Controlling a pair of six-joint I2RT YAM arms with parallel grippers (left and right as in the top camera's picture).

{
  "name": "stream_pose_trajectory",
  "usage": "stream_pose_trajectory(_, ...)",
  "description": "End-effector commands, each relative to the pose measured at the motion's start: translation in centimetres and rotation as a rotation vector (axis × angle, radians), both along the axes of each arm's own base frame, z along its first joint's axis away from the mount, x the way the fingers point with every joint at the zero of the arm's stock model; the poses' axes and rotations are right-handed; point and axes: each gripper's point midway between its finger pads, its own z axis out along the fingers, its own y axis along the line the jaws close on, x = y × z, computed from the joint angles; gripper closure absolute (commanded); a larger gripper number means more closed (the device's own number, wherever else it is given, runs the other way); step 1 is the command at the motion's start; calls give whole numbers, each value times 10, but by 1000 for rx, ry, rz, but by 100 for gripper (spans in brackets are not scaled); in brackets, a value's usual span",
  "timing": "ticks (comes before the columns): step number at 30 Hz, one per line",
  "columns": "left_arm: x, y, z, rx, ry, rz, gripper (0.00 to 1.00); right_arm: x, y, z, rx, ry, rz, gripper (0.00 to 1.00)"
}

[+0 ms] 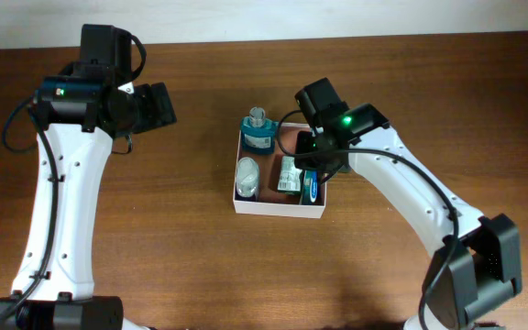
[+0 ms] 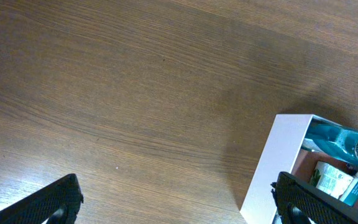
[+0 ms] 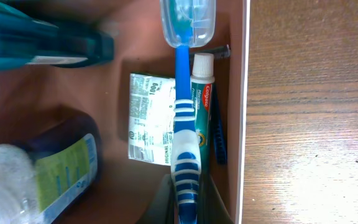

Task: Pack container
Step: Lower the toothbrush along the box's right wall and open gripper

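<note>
Cardboard container sits mid-worktop: white walls, reddish-brown floor, no lid.

Step in hand, my read: placing the toothbrush along the box's right side. The right claw is narrow and pinched on the handle end of the blue-and-white brush. The capped head points away from the claw. The brush runs lengthwise over the toothpaste tube, just inside the right wall, with a white packet on its other side. Can't tell if the brush rests on the tube or hangs just above it.

Also in the box: a teal bottle and a dark bottle with a yellow-green label, both on the left side.

Next move likely calls for:
- lowering until the brush is supported
- opening the fingers
- lifting straight up

Clearance is tight, with the wall on one side and the packet on the other, so no sideways drift.

Pose: the right arm reaches in from the lower right, elbow bent, wrist pitched down over the box's right half. The left arm is parked upper left, well apart from the box. The left claw is wide with nothing between its fingers, over bare worktop, and the box corner shows at the edge of its view.
</note>
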Motion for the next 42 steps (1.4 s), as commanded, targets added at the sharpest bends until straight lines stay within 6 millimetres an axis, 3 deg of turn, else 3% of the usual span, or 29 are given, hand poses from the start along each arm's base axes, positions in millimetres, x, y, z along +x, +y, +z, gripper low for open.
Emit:
stream_pose_trajectory(1, -1, 2, 7, 0, -19, 8, 1, -2, 0, -14, -30, 25, -4, 96)
stream_pose_trajectory(21, -1, 2, 7, 0, -19, 8, 1, 9, 6, -55, -61, 68, 34, 96)
stream_pose_trajectory(42, -1, 2, 7, 0, -19, 8, 1, 4, 12, -61, -143, 38, 130, 96)
